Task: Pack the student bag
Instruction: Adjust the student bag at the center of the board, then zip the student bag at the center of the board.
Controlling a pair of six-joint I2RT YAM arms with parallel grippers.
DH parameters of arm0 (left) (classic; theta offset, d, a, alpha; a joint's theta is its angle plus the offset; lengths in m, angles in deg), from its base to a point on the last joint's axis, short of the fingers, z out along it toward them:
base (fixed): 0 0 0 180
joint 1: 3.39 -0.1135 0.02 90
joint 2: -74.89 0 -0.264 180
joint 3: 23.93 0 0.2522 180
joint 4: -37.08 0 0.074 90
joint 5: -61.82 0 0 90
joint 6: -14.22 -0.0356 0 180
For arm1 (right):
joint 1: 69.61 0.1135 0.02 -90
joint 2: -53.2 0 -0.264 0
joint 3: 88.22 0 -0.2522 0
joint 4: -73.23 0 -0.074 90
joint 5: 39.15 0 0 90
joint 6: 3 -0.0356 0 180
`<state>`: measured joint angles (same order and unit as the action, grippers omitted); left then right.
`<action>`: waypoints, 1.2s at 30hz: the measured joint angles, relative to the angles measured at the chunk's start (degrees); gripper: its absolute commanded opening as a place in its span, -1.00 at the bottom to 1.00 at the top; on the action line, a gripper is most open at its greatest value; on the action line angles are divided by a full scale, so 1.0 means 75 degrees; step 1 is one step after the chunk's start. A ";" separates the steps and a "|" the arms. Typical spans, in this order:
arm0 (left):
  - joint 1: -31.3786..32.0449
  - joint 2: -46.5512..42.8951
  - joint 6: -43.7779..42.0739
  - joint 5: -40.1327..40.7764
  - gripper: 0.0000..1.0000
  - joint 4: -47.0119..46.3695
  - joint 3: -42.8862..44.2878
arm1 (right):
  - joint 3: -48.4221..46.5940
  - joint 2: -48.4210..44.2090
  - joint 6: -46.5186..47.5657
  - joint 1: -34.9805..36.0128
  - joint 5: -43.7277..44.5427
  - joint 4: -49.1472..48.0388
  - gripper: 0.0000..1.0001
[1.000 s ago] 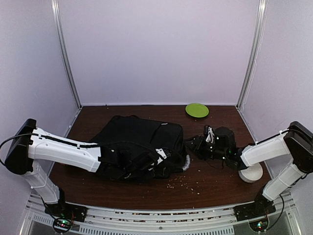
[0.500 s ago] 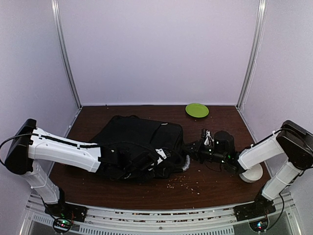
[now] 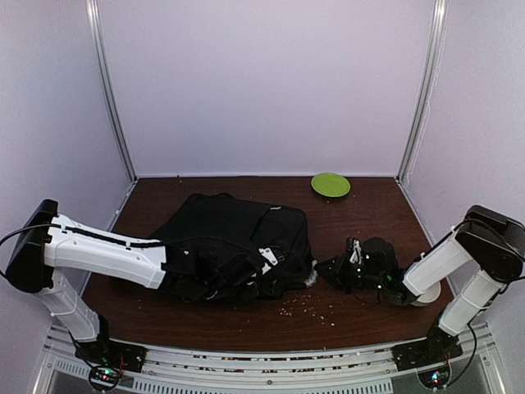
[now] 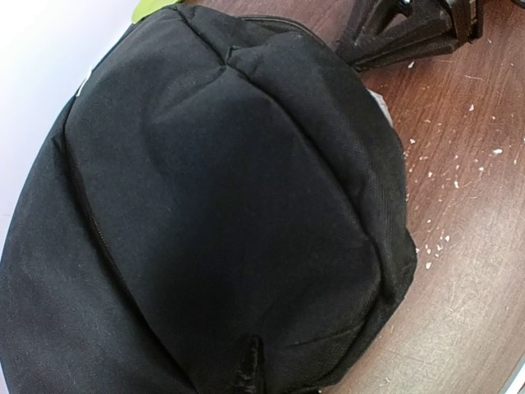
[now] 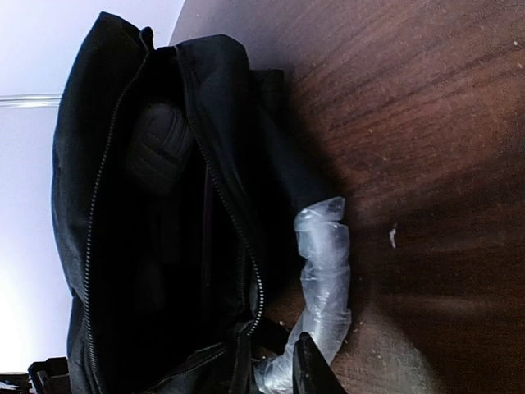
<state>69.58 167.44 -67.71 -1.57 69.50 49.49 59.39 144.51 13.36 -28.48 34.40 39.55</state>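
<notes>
The student bag [image 3: 234,234] is a big black fabric backpack lying flat mid-table, and it fills the left wrist view [image 4: 221,189]. My left gripper [image 3: 244,275] is buried in its near side. Its fingers are hidden, and a pinched ridge of fabric [image 4: 248,369] runs to where they sit. In the right wrist view the bag [image 5: 107,107] gapes open along its zipper, with a dark rounded lump [image 5: 160,148] inside. A crumpled clear plastic wrap [image 5: 324,279] lies on the table by that opening. My right gripper [image 5: 305,373] shows as two dark fingers standing apart at the wrap's lower end.
A green plate [image 3: 330,184] sits at the back right. A white dish [image 3: 422,293] lies under my right forearm. Pale crumbs [image 3: 312,308] are scattered on the brown table [image 3: 361,320] in front of the bag. Walls close in on three sides.
My right gripper has drawn back toward the near edge and sunk lower, away from the bag's right side, and its jaws have narrowed. The left arm and bag have hardly moved.
</notes>
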 measured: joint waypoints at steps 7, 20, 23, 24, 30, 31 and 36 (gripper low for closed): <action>0.0000 -0.0006 0.0009 -0.0035 -1.00 0.0006 -0.0003 | 0.0303 -0.0347 0.0242 0.0108 0.0096 -0.0498 -0.45; -0.0131 0.0790 0.0085 -0.0731 -1.00 0.0592 0.0831 | 0.0219 -0.2043 0.3328 0.2978 0.1944 0.1122 -0.35; -0.0219 0.0918 0.0175 -0.0997 -1.00 0.0606 0.0930 | 0.0332 -0.1504 0.3535 0.3305 0.2384 0.1096 -0.33; -0.0262 0.0959 0.0207 -0.1107 -1.00 0.0615 0.0976 | 0.0303 -0.1335 0.3605 0.3442 0.2527 0.1099 -0.31; -0.0583 0.1212 0.0460 -0.1888 -1.00 0.0571 0.1198 | -0.0187 -0.0627 0.3794 0.4074 0.3448 0.0979 -0.28; -0.0609 0.1253 0.0484 -0.1961 -1.00 0.0568 0.1233 | -0.0268 -0.0577 0.3803 0.4124 0.3596 0.0965 -0.28; -0.0682 0.1448 0.0548 -0.2253 -1.00 0.0568 0.1454 | -0.0720 -0.0385 0.3835 0.4240 0.4307 0.1037 -0.27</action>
<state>64.46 178.31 -63.60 -18.47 73.76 60.39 53.99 141.63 42.12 3.32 66.71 47.34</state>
